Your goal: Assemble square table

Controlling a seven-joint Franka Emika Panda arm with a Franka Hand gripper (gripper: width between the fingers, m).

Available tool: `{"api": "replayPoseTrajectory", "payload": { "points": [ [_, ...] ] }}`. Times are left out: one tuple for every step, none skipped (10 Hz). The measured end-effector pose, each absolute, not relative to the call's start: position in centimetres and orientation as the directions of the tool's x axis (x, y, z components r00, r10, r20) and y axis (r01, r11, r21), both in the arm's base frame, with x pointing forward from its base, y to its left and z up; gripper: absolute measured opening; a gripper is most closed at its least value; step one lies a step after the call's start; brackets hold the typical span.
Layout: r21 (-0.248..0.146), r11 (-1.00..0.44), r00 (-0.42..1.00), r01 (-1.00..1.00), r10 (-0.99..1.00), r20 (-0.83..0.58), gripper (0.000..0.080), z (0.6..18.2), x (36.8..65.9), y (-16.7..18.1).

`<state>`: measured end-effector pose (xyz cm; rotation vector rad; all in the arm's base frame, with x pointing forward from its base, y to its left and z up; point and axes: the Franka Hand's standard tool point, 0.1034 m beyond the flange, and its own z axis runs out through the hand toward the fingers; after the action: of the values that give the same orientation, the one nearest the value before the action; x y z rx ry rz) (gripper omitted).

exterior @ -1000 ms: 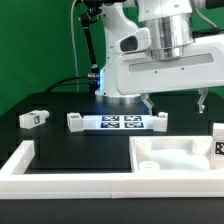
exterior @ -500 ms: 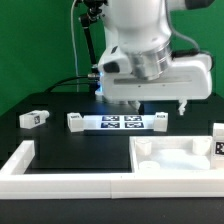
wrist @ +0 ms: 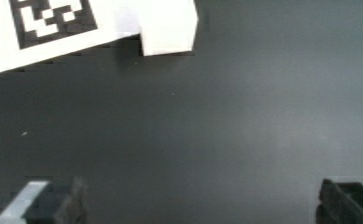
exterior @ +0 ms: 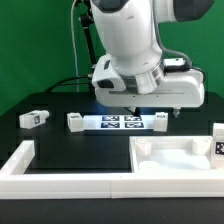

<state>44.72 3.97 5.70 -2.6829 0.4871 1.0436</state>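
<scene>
Exterior view: The white robot arm [exterior: 130, 45] hangs low over the far side of the black table [exterior: 60, 140], its jaws apart and holding nothing, just above the marker board [exterior: 115, 122]. The square table's white slab [exterior: 180, 155] lies flat in the foreground at the exterior view's right, against the low white border wall [exterior: 60, 172], with a recessed pocket showing at its near corner. One short leg block [exterior: 33, 118] lies alone on the table at the exterior view's far left, well apart from the slab. A second tagged leg block [exterior: 218, 140] stands at the right edge, by the slab's right side; whether it touches the slab cannot be told.

Wrist view: Two dark fingertips [wrist: 45, 200] frame bare table [wrist: 196, 130], wide apart with nothing between them. A corner of the marker board [wrist: 36, 30], with one printed tag and a white end block [wrist: 169, 35], lies beyond them.
</scene>
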Motion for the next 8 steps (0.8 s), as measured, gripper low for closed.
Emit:
{"api": "replayPoseTrajectory", "payload": {
  "points": [
    [-0.075,-0.914,0.62,-0.399,-0.209,-0.756,0.0649,5.0,42.8,4.4],
    [-0.066,-0.907,0.555,-0.415,-0.195,-0.808,0.0649,4.4,41.4,4.7],
    [-0.063,-0.907,0.535,-0.416,-0.188,-0.824,0.0649,4.3,41.6,4.4],
    [-0.064,-0.907,0.542,-0.416,-0.191,-0.818,0.0649,4.2,41.8,4.4],
    [-0.063,-0.907,0.54,-0.417,-0.191,-0.82,0.0649,4.1,41.7,4.4],
    [-0.063,-0.907,0.54,-0.417,-0.192,-0.82,0.0649,4.1,41.7,4.3],
    [-0.066,-0.909,0.544,-0.411,-0.187,-0.818,0.0649,4.1,41.6,4.5],
    [-0.084,-0.925,0.561,-0.37,-0.151,-0.814,0.0649,3.8,40.6,5.8]
  ]
}}
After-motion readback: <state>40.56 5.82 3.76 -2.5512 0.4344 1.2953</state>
